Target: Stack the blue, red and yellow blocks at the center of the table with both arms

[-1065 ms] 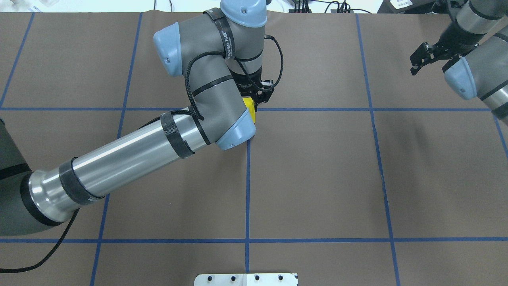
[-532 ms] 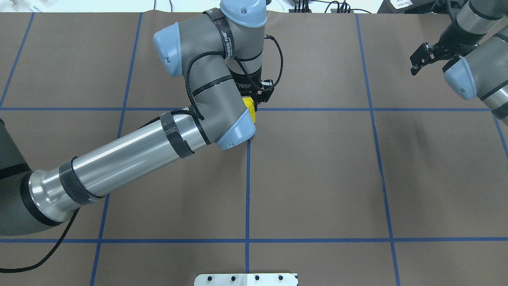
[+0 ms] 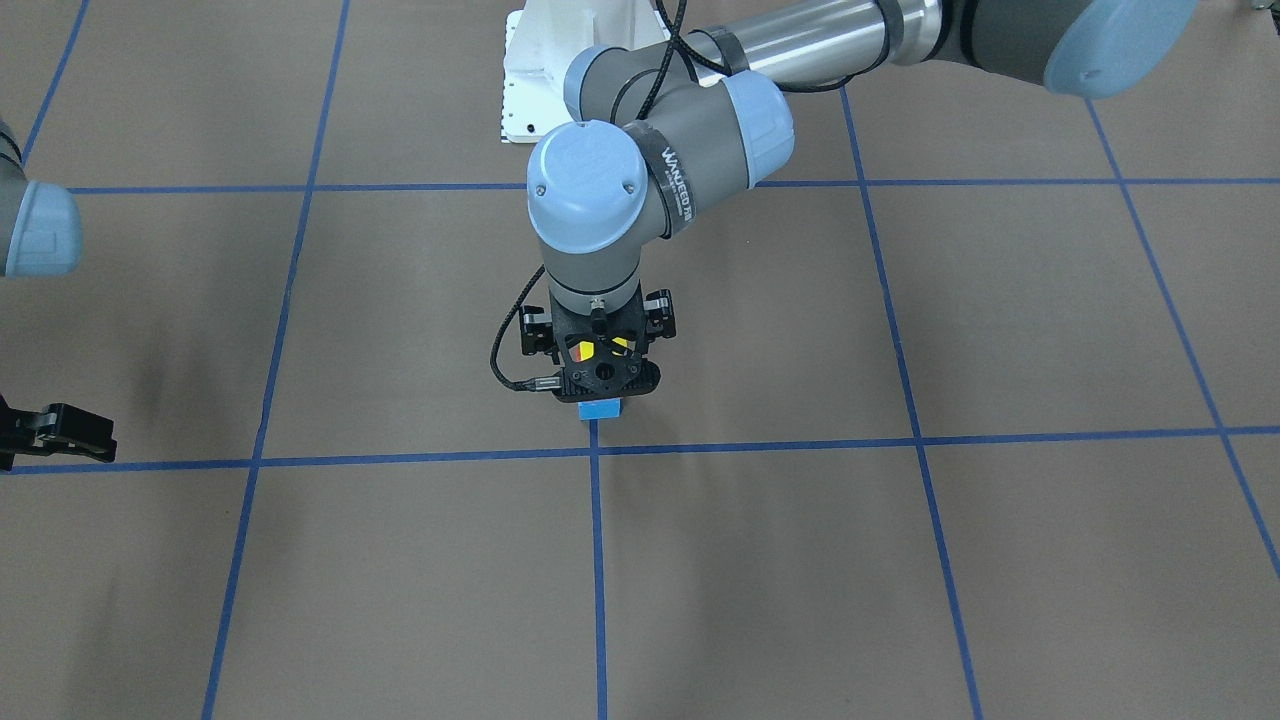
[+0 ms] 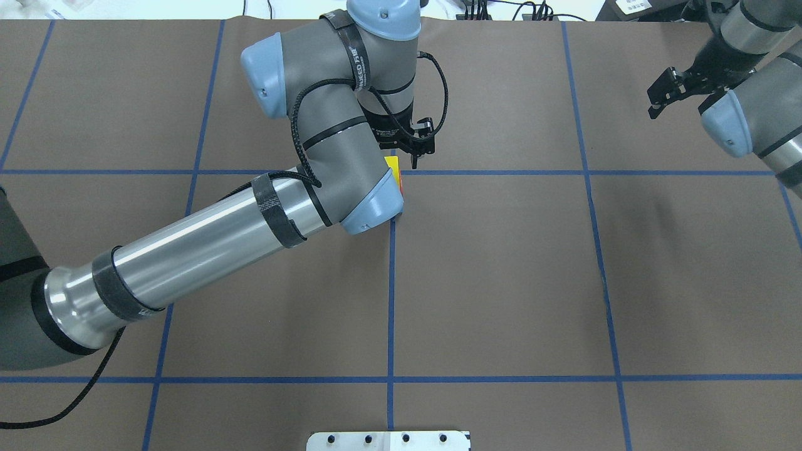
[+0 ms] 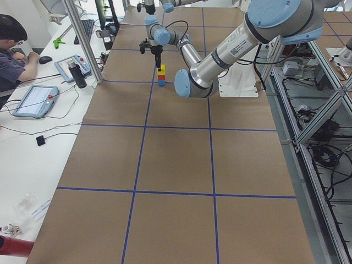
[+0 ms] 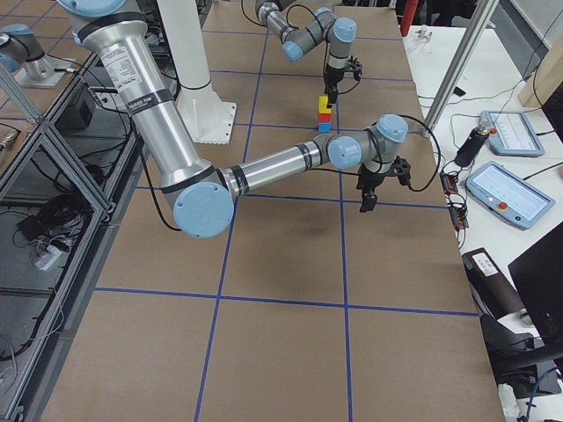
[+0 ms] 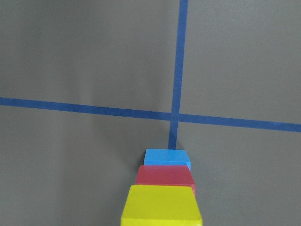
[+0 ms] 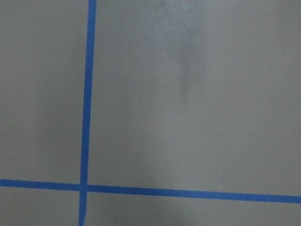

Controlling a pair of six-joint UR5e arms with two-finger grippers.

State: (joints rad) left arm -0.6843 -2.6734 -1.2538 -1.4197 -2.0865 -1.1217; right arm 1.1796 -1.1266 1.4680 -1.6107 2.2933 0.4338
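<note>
L gripper point(image 6: 332, 91) hangs just above stack, not touching; fingers apart. Directly below it: yellow block point(image 7: 161, 205) on red block point(image 7: 164, 175) on blue block point(image 7: 167, 157), beside tape crossing point(image 7: 174, 116). R gripper point(image 4: 655, 103) well apart from stack, fingers apart, nothing held.

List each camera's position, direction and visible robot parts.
Front-facing: across table, looking down; left arm above stack.
Overhead: behind robot, looking down; left arm, right arm.
Exterior left: table's end; left arm near.
Exterior right: opposite end; right arm near.
Left wrist: down onto stack; no body.
Right wrist: down onto table tape; no body.
Shared: side views both show stack.
</note>
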